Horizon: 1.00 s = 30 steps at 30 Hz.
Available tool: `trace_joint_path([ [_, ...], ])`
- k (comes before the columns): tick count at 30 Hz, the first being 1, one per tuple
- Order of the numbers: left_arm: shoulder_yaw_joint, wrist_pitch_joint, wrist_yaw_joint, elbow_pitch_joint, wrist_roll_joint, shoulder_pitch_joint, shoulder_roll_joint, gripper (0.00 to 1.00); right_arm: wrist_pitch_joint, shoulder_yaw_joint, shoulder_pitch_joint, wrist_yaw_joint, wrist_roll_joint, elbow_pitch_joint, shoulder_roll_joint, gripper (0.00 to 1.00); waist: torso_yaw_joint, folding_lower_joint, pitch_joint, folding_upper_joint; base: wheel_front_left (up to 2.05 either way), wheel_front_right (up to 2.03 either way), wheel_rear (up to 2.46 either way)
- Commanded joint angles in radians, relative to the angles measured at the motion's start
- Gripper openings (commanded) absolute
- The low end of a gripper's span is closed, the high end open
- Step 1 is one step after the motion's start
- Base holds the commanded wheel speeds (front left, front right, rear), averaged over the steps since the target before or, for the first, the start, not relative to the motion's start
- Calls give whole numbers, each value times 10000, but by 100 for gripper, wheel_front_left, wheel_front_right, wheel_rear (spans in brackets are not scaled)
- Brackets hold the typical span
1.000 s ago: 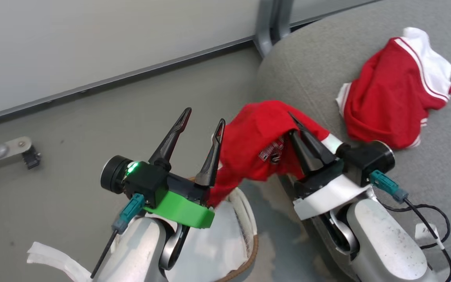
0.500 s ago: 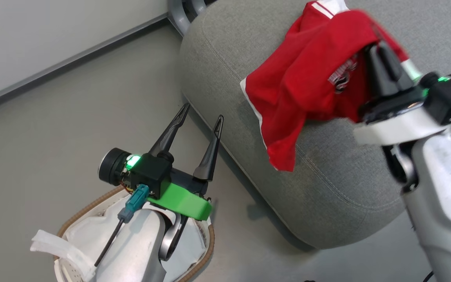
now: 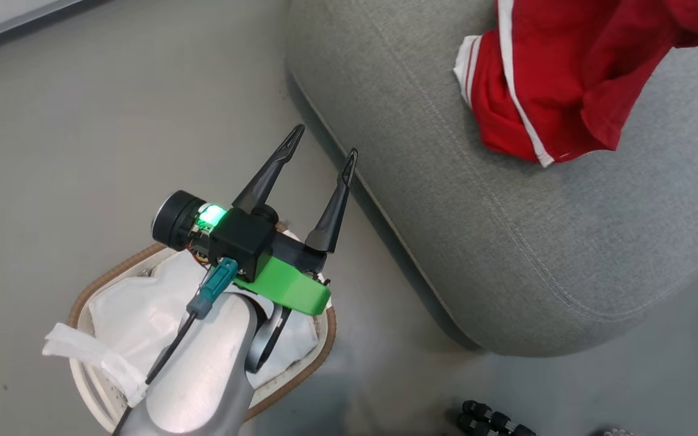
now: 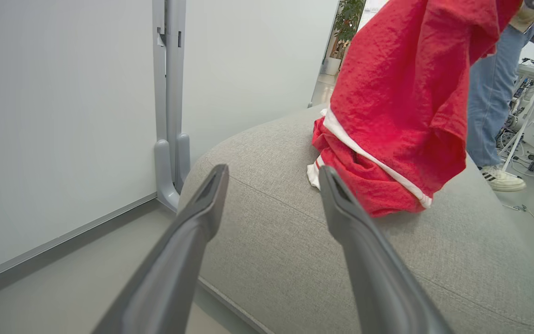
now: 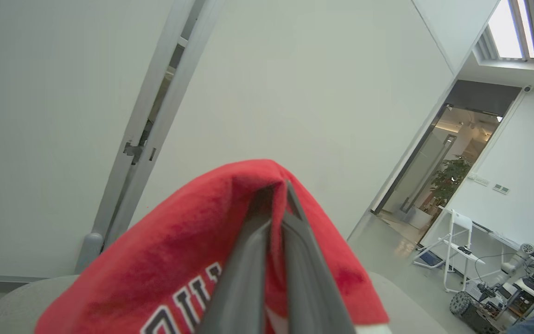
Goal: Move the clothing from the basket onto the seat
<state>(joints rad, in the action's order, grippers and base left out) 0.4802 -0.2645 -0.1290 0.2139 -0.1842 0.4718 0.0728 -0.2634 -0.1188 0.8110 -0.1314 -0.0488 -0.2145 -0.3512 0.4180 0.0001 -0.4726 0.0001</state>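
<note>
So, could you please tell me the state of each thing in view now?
left tool: open, empty.
right tool: shut on the lettered red garment.
lettered red garment: lifted, hanging over the seat.
striped red garment: crumpled, lying on the seat.
basket: holds a white sheet; no red showing.
seat: bears the striped red garment.

The seat [image 3: 476, 254] offers bare cushion along its near edge; the clothing [image 3: 567, 79] blocks its far right part.
</note>
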Motion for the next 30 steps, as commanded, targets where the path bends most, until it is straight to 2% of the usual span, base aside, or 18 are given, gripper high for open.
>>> trace_joint_path([
  [1,-17,3,-24,-14,-19,240,45,100,-18,-173,76,14,172,-308,98,0,-743,-1,-677,-1,0,0,0],
  [6,-90,3,-25,-2,-43,401,-12,100,-18,-526,-220,14,533,-1744,436,0,-1203,-1,-914,-1,0,0,0],
  [7,-108,3,-25,15,-28,412,-20,100,-20,-554,-270,14,559,-2057,492,25,-1272,-1,-928,-1,0,0,0],
  [8,-157,3,-23,20,-14,408,-23,100,-20,-546,-286,14,613,-2254,528,43,-1322,-1,-928,-1,0,0,0],
  [9,-207,3,-24,35,4,391,-26,100,-18,-573,-338,14,605,-2493,596,100,-1377,-1,-919,-1,0,0,0],
  [14,-508,3,-24,165,98,210,-66,100,-20,-786,-900,14,535,-2779,902,100,-1565,-1,-634,-1,0,0,0],
  [21,-1008,4,-23,345,28,-314,-123,100,-18,-543,-2085,14,279,-2175,1186,100,-1816,-1,159,-1,0,0,0],
  [30,-2047,4,35,446,38,-1245,-203,100,-18,525,-3521,14,-212,-1124,1587,100,-2390,-1,1200,-1,0,0,0],
])
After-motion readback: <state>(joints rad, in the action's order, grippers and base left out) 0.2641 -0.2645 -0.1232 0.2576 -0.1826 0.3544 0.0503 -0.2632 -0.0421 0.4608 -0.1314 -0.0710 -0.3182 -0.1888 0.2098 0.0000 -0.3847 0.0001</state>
